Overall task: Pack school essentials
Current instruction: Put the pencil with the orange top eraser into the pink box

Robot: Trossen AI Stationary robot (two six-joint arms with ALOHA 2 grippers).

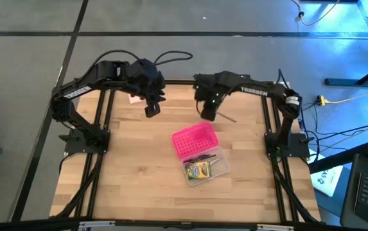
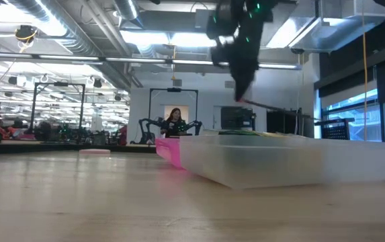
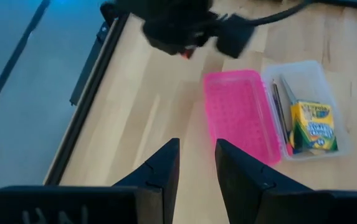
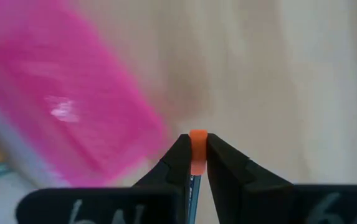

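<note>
The right gripper (image 4: 195, 163) pinches a pencil (image 1: 226, 117) in the air, at 12 o'clock from the case (image 1: 217, 170). The crayon box (image 1: 198, 171) lies in the case. The left gripper (image 3: 197, 163) hangs at 10 o'clock, fingers narrowly apart, empty.

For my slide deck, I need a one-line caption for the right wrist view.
Right gripper pinches an orange-tipped pencil above the wooden table, beside the case's pink lid.

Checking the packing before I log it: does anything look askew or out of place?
The pink perforated lid hangs open beside the clear rectangular case, which holds a green-yellow crayon box. The right pincer pinches an orange-tipped pencil. Nothing spilled.
</note>
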